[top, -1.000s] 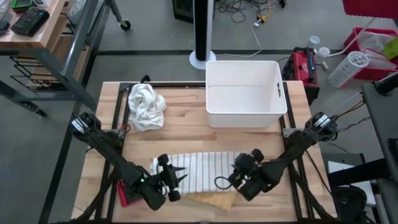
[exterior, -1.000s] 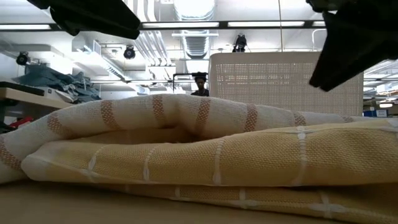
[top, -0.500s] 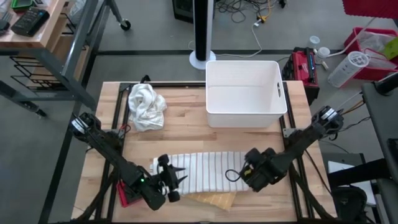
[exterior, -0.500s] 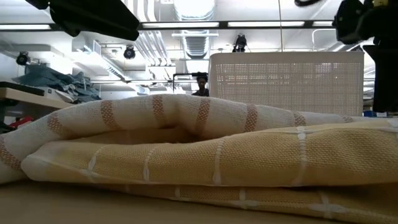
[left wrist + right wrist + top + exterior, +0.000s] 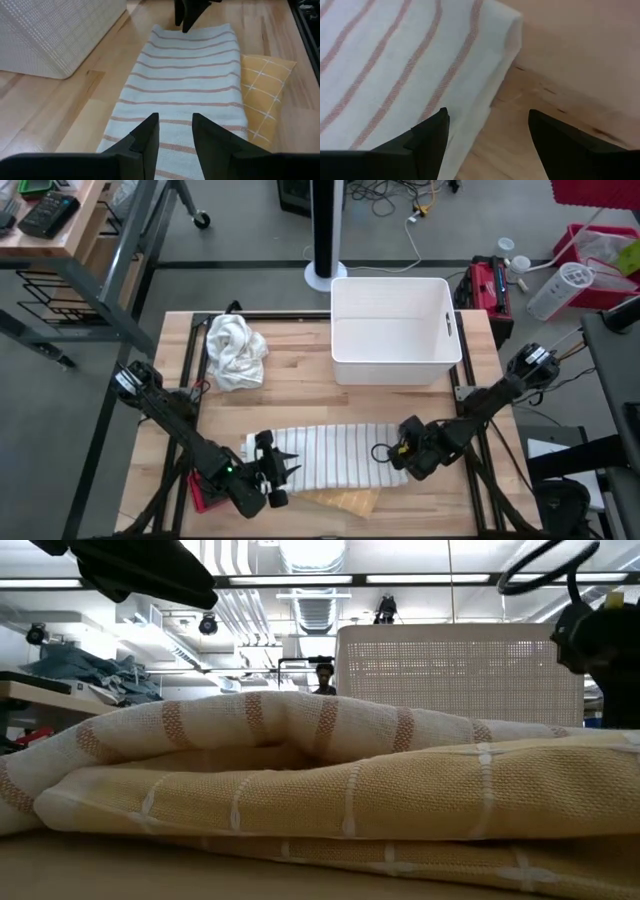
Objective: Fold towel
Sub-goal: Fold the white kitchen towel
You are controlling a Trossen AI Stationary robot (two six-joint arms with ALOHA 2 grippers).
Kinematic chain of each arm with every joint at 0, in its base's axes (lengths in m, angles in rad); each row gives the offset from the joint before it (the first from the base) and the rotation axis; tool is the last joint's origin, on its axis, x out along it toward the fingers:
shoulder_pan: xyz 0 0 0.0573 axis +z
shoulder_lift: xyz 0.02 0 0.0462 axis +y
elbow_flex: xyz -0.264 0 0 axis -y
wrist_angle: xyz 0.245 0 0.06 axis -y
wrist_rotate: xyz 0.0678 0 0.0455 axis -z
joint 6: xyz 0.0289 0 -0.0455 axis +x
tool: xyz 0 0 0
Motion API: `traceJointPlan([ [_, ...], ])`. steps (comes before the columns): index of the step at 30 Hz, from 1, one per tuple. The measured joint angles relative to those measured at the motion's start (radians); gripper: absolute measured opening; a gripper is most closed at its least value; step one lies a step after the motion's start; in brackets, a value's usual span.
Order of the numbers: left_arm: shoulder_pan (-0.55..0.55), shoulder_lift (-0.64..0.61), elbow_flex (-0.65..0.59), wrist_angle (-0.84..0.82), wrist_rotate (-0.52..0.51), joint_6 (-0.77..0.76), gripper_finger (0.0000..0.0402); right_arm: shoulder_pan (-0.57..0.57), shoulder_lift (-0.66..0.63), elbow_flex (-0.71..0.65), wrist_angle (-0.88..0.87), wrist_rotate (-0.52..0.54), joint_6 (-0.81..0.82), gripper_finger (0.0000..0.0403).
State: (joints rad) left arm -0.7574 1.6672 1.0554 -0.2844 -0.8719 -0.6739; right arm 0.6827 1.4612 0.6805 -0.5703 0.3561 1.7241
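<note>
I have the striped towel point(image 5: 328, 456) lying flat between my two grippers, already doubled into a long strip. A yellow cloth point(image 5: 345, 500) pokes out from under its near edge, just beside the left gripper point(image 5: 283, 472).

The left gripper sits over the towel's left end. In its wrist view the fingers point(image 5: 145, 141) stand a little apart above the stripes, with no fabric between them that I can see. It hovers; it is not clamped on anything.

The right gripper point(image 5: 390, 454) is at the towel's right end. Its fingers point(image 5: 427, 135) are spread wide, one over the towel's corner and the other over bare wood, with nothing held.

Beyond the right gripper is the white bin point(image 5: 395, 330), well apart from the towel. Beyond the left gripper a crumpled white cloth point(image 5: 234, 350) lies on the table point(image 5: 300, 395).

My worry is the next pinch. The right gripper straddles the edge, so closing from here could catch only the top layer and peel the fold open. It could also close on wood and miss the towel. On the left, going too deep could snag the yellow cloth along with the towel. If one end lifts before the other, the strip may skew and the edges won't line up.
</note>
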Motion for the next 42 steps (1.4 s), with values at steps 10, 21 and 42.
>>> traceJointPlan([
  [10,0.000,0.000,-0.014,0.007,0.000,-0.015,0.0094,0.002,0.013,-0.085,0.259,0.000,-0.043,0.0267],
  [21,0.000,0.000,-0.036,0.046,0.000,-0.019,0.0102,0.002,0.027,-0.085,0.265,0.013,-0.028,0.0271],
  [42,0.000,0.000,-0.058,0.084,0.000,-0.016,0.0114,0.000,0.035,-0.092,0.445,0.088,-0.106,0.0202],
])
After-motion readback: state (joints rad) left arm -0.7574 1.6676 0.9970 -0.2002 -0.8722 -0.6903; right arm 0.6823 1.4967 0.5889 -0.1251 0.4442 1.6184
